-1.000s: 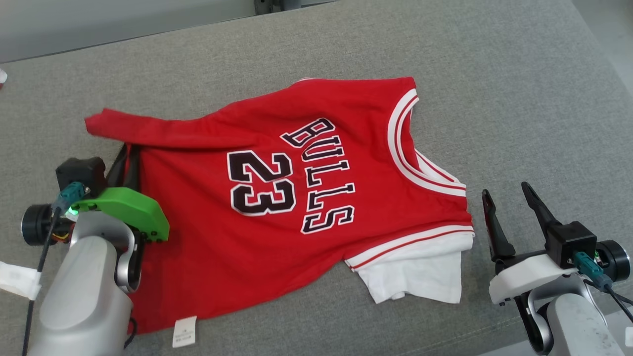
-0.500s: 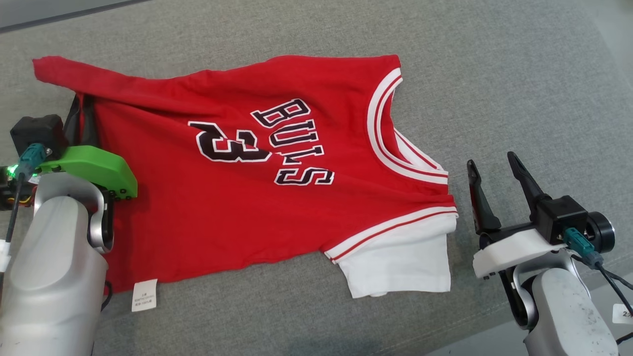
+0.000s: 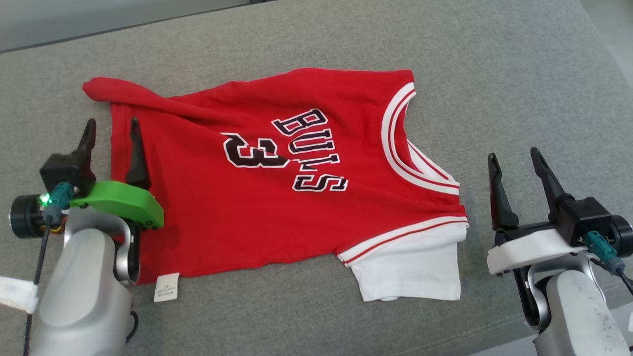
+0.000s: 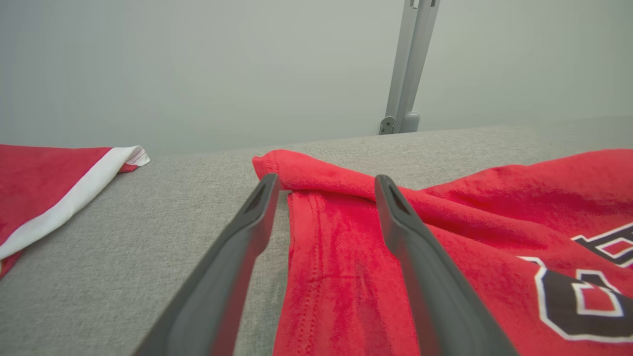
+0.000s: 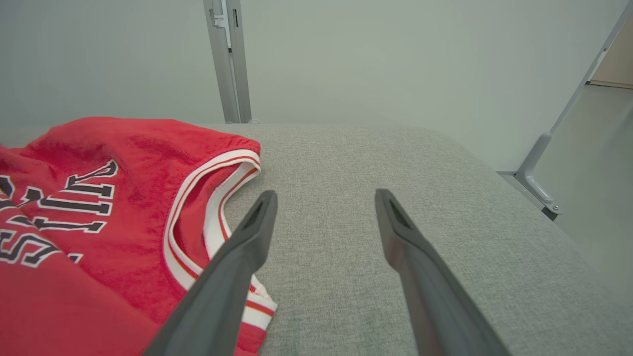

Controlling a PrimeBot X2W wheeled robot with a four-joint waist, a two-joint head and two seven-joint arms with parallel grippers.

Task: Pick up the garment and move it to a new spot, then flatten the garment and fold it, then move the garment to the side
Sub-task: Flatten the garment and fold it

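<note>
The garment (image 3: 277,198) is a red "BULLS" jersey with white trim and a white sleeve (image 3: 410,272), lying spread on the grey fabric surface (image 3: 494,74). A crease runs through its number, and its far left hem corner (image 3: 99,89) is bunched. My left gripper (image 3: 113,129) stands open over the left hem, one finger above the cloth and the other above the grey surface. The left wrist view shows the hem (image 4: 306,237) between the open fingers of that gripper (image 4: 326,182). My right gripper (image 3: 514,155) is open just right of the collar (image 5: 212,198), nothing between the fingers of that gripper (image 5: 326,195).
A white label (image 3: 166,287) sticks out from the near hem. Another red cloth with white trim (image 4: 49,193) lies off to the left in the left wrist view. Metal posts (image 5: 227,59) stand behind the surface, whose right edge (image 5: 519,183) drops away.
My left gripper has opened and let go of the jersey's left hem, and its fingers now stand apart over it. The number got creased. The head camera shifted; the right gripper stayed open.
</note>
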